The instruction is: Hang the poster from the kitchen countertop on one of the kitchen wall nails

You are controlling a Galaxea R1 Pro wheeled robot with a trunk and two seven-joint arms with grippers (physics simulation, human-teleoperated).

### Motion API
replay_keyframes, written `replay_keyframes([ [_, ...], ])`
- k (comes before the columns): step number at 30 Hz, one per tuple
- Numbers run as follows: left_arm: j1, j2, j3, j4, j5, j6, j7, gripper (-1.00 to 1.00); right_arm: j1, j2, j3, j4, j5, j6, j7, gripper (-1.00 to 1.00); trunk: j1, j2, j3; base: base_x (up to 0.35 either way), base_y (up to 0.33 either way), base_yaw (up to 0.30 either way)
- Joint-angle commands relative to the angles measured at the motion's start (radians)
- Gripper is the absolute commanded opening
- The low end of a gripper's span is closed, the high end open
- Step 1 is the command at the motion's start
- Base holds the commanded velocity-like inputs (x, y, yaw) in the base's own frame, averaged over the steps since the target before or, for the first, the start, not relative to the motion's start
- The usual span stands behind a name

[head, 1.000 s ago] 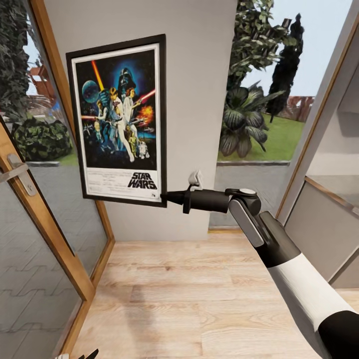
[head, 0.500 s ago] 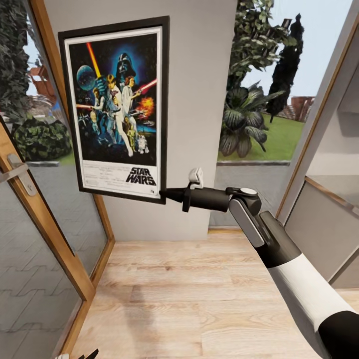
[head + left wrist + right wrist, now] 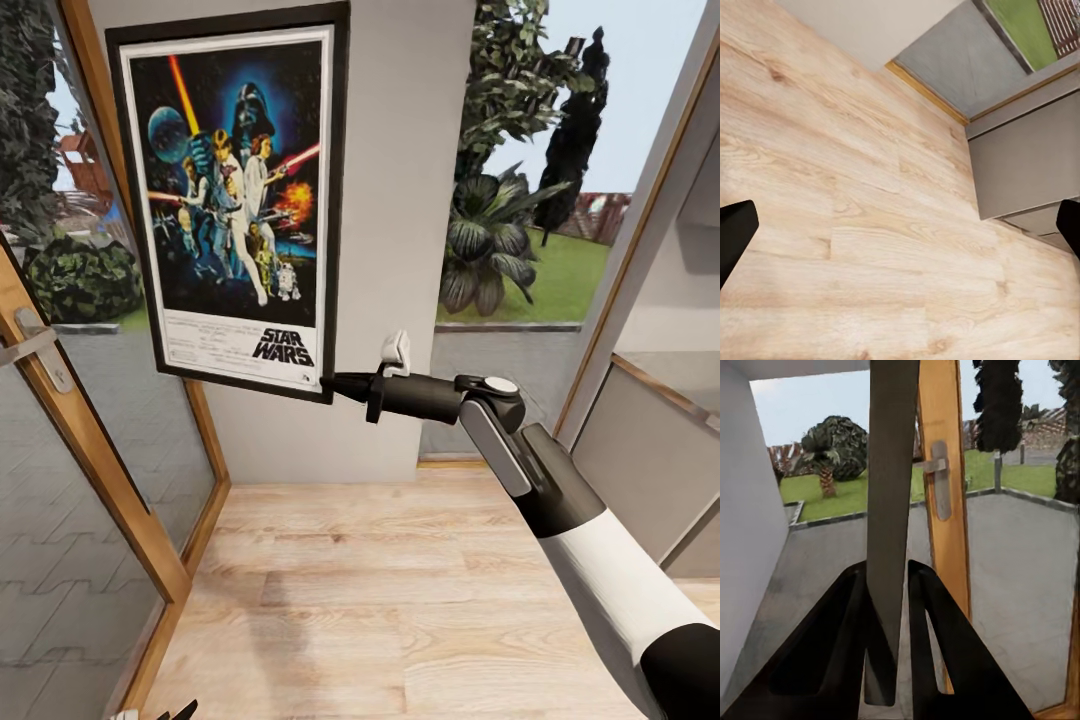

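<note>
Two big glass areas stand around me: on my left a glass door with a wooden frame (image 3: 90, 470) and a metal handle (image 3: 35, 350), and ahead on my right a window showing the garden plants (image 3: 500, 240) and the lawn. Between them is a grey wall section (image 3: 400, 180), and under me the light wooden floor (image 3: 400, 590). The poster (image 3: 235, 195) is held up in front of this wall, upright with a slight tilt, its top edge at the top border of the head view; the black frame, the white border and the "STAR WARS" logo at the bottom are clear to read. My right arm (image 3: 580, 540) reaches forward, and my right gripper (image 3: 335, 383) pinches the poster at its lower right corner. In the right wrist view the poster (image 3: 891, 510) is seen edge-on as a grey strip, and the two dark fingers (image 3: 840, 637) press on it from both sides, touching it. Whether the poster touches the wall, I cannot tell. My left gripper (image 3: 900, 225) points down to the floor boards, and its black fingertips (image 3: 733, 229) are spread wide apart with nothing between them.
</note>
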Motion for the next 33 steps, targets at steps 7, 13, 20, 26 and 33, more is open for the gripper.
replay_keyframes([
  [7, -0.001, 0.0, -0.008, 0.0, 0.007, -0.006, -0.002, 1.0, -0.001, -0.002, 0.007, 0.001, -0.01, -0.007, 0.018, -1.0, 0.001, -0.002, -0.002, 0.0, 0.0, 0.0],
  [13, -0.001, 0.0, -0.008, -0.001, 0.006, -0.007, -0.002, 1.0, -0.001, -0.002, 0.007, 0.001, -0.01, -0.007, 0.019, -1.0, 0.001, -0.002, -0.002, 0.0, 0.0, 0.0],
  [20, -0.001, 0.001, -0.008, 0.0, 0.007, -0.007, -0.002, 1.0, -0.001, -0.002, 0.007, 0.0, -0.01, -0.007, 0.019, -1.0, 0.001, -0.002, -0.002, 0.0, 0.0, 0.0],
  [26, -0.001, 0.001, -0.008, 0.0, 0.007, -0.007, -0.002, 1.0, -0.001, -0.005, 0.007, 0.0, -0.009, -0.007, 0.034, -1.0, 0.001, -0.002, -0.002, 0.0, 0.0, 0.0],
  [33, -0.001, 0.0, -0.008, 0.0, 0.007, -0.007, -0.002, 1.0, -0.001, -0.009, 0.006, 0.001, 0.045, -0.008, 0.097, -1.0, 0.001, -0.002, -0.002, 0.0, 0.0, 0.0],
])
